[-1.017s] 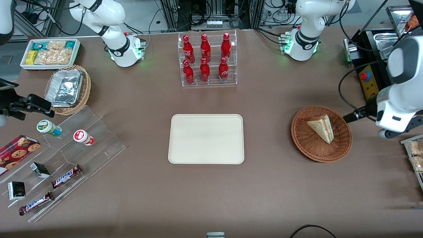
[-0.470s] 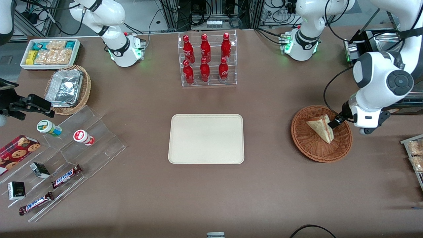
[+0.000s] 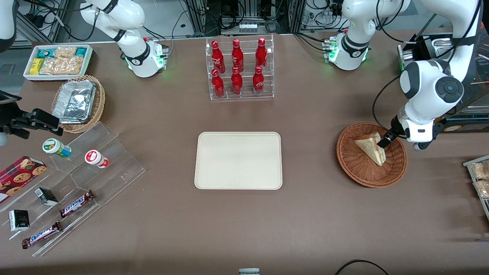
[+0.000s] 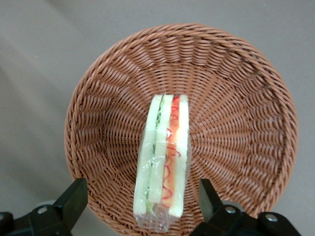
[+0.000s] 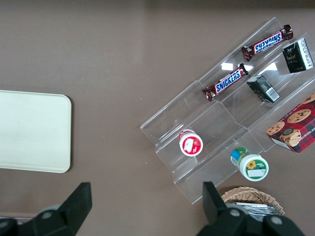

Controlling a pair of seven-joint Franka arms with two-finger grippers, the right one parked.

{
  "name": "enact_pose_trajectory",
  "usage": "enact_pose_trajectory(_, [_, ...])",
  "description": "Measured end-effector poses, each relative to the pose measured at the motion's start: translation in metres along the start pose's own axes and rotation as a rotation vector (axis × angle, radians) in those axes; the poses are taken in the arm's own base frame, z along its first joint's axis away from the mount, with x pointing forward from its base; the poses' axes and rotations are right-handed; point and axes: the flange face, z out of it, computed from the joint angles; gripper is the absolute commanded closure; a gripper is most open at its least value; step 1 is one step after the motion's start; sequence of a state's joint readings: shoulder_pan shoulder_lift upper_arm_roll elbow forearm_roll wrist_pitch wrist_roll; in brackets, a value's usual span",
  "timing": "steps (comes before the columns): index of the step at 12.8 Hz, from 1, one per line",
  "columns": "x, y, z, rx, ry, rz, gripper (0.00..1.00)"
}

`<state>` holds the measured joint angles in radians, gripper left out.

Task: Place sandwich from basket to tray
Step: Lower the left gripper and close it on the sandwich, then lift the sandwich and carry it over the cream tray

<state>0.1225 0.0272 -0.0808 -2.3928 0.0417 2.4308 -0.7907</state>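
end effector [image 4: 140, 196]: released, fingers spread either side of the sandwich's near end | sandwich [image 4: 163, 160]: on its edge in the wicker basket [image 4: 236, 78], long axis running 12-to-6 between the fingers | tray [image 3: 238, 160]: toward 9 o'clock on the worktop

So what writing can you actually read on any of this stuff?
"SNICKERS": on each of two chocolate bars on the clear stepped stand.
Red bottles: white script, too small to read.
Cookie box, cups, dark cartons: unreadable.
Sandwich, basket, tray: none.
Gripper, above the basket: none.
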Motion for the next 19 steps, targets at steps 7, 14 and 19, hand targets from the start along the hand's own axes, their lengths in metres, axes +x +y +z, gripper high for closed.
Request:
enact_pose_trajectory(7, [-0.012, 0.011, 0.025, -0.008, -0.002, -0.003, 0.00])
enact_pose_trajectory(14, [-0.029, 0.012, 0.060, -0.015, -0.006, 0.024, 0.20])
enact_pose_trajectory(19, [-0.029, 0.012, 0.059, -0.024, 0.003, 0.024, 1.00])
